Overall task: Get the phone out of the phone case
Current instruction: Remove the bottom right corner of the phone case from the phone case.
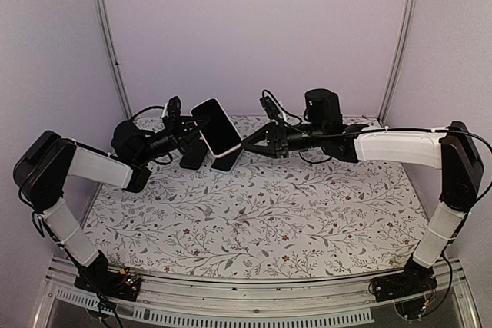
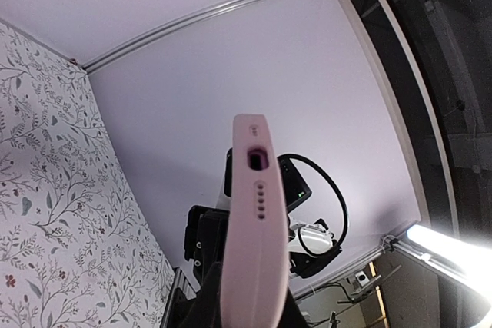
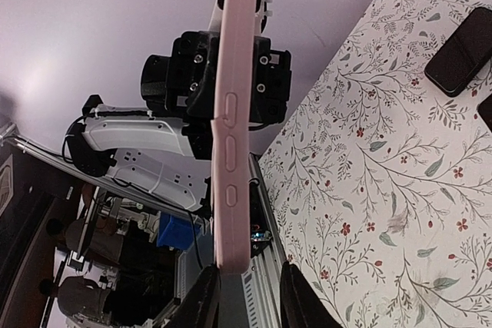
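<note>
The phone [image 1: 215, 128], black screen up, sits in a pink case [image 1: 227, 151] and is held tilted above the back of the table. My left gripper [image 1: 196, 124] is shut on the case's left side. In the left wrist view the case's port edge [image 2: 254, 243] rises from between my left gripper's [image 2: 250, 309] dark fingers. My right gripper [image 1: 247, 144] is at the case's lower right corner. In the right wrist view the case's button edge [image 3: 234, 113] ends between my right gripper's [image 3: 250, 297] spread fingers. It touches the left finger [image 3: 204, 297] and is clear of the right one.
A black phone-like slab [image 3: 461, 51] lies on the floral table cover [image 1: 269, 220] under the held phone, with another dark flat piece [image 1: 227, 161] beside it. Lilac walls and metal corner posts [image 1: 111, 44] close the back. An aluminium rail [image 1: 254, 286] runs along the near edge.
</note>
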Available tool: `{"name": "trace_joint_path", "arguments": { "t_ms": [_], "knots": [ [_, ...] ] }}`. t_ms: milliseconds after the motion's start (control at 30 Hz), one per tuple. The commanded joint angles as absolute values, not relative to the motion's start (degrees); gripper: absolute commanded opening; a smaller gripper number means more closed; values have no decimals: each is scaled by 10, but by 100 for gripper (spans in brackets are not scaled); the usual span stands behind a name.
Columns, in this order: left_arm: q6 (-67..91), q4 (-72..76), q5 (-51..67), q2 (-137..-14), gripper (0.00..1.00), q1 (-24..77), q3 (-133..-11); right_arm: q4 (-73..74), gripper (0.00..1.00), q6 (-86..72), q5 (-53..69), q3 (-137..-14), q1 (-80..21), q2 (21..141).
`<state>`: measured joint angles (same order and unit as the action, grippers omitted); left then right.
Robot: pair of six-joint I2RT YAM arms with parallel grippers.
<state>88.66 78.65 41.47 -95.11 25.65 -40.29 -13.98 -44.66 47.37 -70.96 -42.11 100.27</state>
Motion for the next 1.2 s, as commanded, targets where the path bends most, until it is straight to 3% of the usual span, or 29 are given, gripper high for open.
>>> {"name": "trace_joint_path", "arguments": {
  "t_ms": [0,1167],
  "knots": [
    [939,1047,447,-887,0,292,-464,-34,28,-435,342,-680,-418,1060],
    [918,1048,449,-867,0,306,-467,-33,28,-424,296,-658,-418,1092]
  ]
}}
